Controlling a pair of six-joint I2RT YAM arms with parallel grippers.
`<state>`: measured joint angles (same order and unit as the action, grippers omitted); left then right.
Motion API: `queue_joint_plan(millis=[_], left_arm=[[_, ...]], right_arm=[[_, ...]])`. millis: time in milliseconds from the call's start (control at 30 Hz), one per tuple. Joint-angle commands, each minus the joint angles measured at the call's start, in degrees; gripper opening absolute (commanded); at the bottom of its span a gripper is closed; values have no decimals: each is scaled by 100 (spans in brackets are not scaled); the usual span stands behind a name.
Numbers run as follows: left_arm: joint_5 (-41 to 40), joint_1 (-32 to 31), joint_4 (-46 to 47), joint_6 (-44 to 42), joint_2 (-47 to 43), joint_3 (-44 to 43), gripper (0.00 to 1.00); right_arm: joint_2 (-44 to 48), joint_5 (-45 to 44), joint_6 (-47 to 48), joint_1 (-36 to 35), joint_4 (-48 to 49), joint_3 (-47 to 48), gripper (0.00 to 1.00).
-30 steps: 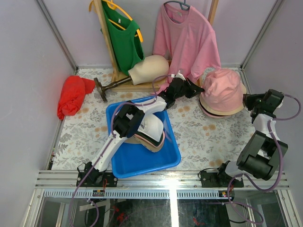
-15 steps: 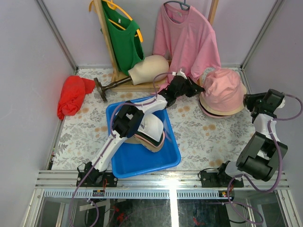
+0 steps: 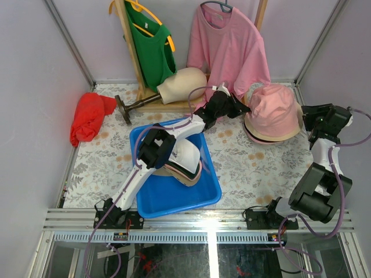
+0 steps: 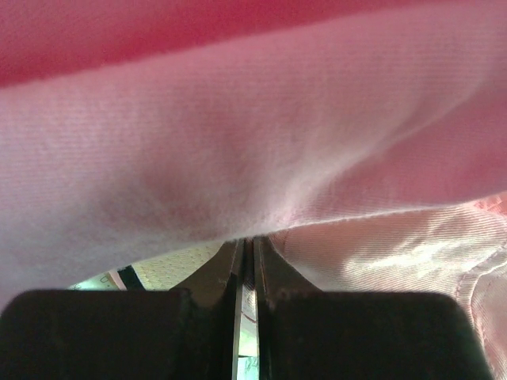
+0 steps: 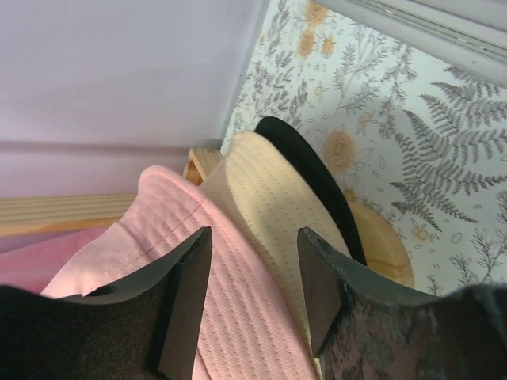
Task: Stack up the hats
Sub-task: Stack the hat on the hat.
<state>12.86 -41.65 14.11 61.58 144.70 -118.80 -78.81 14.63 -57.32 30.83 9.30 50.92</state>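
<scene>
pink hat [image 3: 272, 110] tops the pile at the table's [image 3: 249, 171] far right corner, brim just ahead of the right gripper's [image 5: 253, 236] parted fingers, nearer than the left gripper [image 4: 245, 247], fingers together at its left side; other hats [image 3: 184, 159] lie in the tray [image 3: 203, 200].

The right gripper [image 5: 253, 237] has parted its jaws, shut a second ago, over the pink hat [image 3: 272, 110]

Matt stitched cloth hats [image 3: 272, 110]; glossy plastic tray [image 3: 174, 204].
</scene>
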Motion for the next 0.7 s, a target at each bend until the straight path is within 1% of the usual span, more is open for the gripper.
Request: queue_joint_plan(millis=[0,133,433,667], left_arm=[[137,-36,-254,-315,163,-171,0],[184,-39,-345,-410,209,-306,0],[282,-43,-521,-620,305,-550,0],[299,-50,-598,-686,359,-652,0]], right_arm=[[56,321,93,28,645,167,55],[-103,569,63,19,901,201,56],[-430,812,165,-19,1115,165,58],[-619,1112,118,-86,1472,140,59]])
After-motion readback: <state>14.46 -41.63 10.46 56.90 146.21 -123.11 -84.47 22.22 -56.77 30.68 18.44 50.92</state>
